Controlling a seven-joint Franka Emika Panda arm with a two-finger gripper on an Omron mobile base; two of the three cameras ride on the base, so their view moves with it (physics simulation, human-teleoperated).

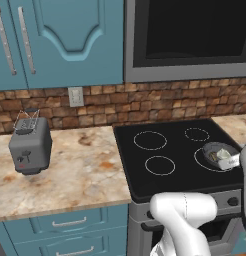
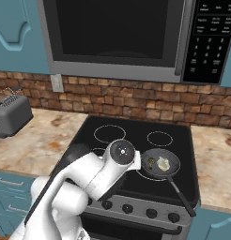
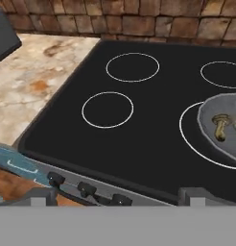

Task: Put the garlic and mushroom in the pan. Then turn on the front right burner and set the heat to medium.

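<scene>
The dark grey pan (image 2: 170, 156) sits on the front right burner (image 3: 186, 140), its thin black handle pointing toward the stove's front right. Inside it lie the brown mushroom (image 3: 219, 126) and the pale garlic (image 2: 163, 164), side by side. The mushroom (image 2: 150, 163) is the left one of the two. My gripper (image 3: 117, 197) hovers over the stove's front edge, left of the pan, and faces the cooktop. Its fingertips (image 3: 39, 199) stand wide apart with nothing between them. In the left base view the pan (image 1: 213, 150) is partly covered by my white hand.
A row of dark knobs (image 3: 86, 188) runs along the stove front below the black cooktop (image 3: 139, 144). A grey toaster (image 1: 29, 145) stands on the marble counter (image 1: 80, 170) to the left. A microwave (image 2: 117, 37) hangs above the brick backsplash.
</scene>
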